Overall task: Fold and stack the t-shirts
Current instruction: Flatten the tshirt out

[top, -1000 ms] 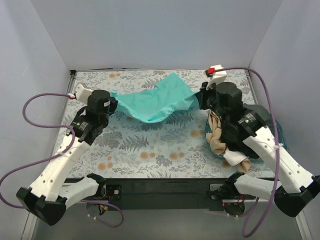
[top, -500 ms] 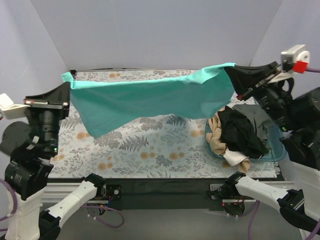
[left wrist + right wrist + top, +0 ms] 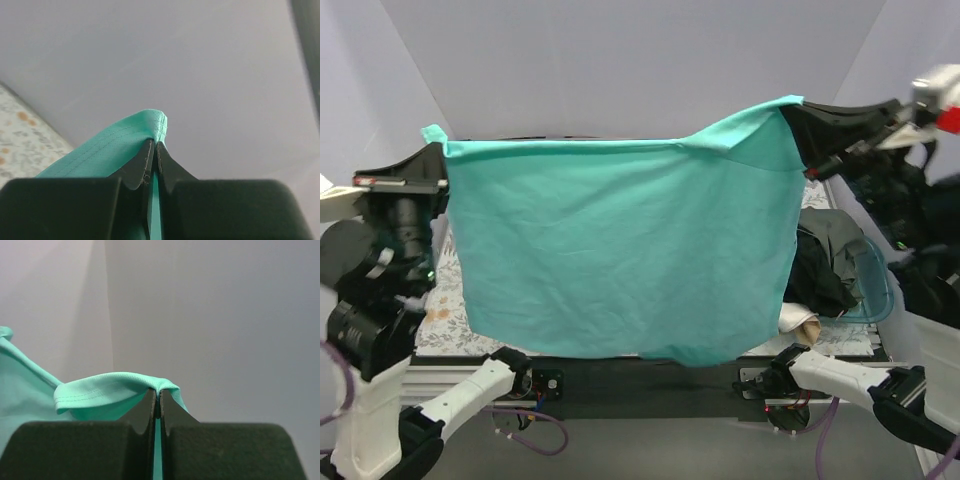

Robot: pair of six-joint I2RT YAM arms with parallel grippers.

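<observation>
The teal-green t-shirt [image 3: 620, 250] hangs spread out like a curtain high above the table. My left gripper [image 3: 442, 150] is shut on its upper left corner, and the hem shows pinched in the left wrist view [image 3: 150, 130]. My right gripper [image 3: 788, 108] is shut on its upper right corner, with the hem pinched in the right wrist view [image 3: 115, 390]. The black t-shirt [image 3: 815, 275], the grey-olive t-shirt [image 3: 835, 235] and a beige one [image 3: 798, 322] lie heaped in the blue tub at the right.
The translucent blue tub [image 3: 875, 285] stands at the right side of the table. The floral table cover [image 3: 435, 310] shows only at the left and right, beside the hanging cloth. Pale walls enclose the back and both sides.
Both grippers have risen and spread wide apart with the teal-green shirt. It went from a slack band above the table to a full hanging sheet that hides most of the table.
</observation>
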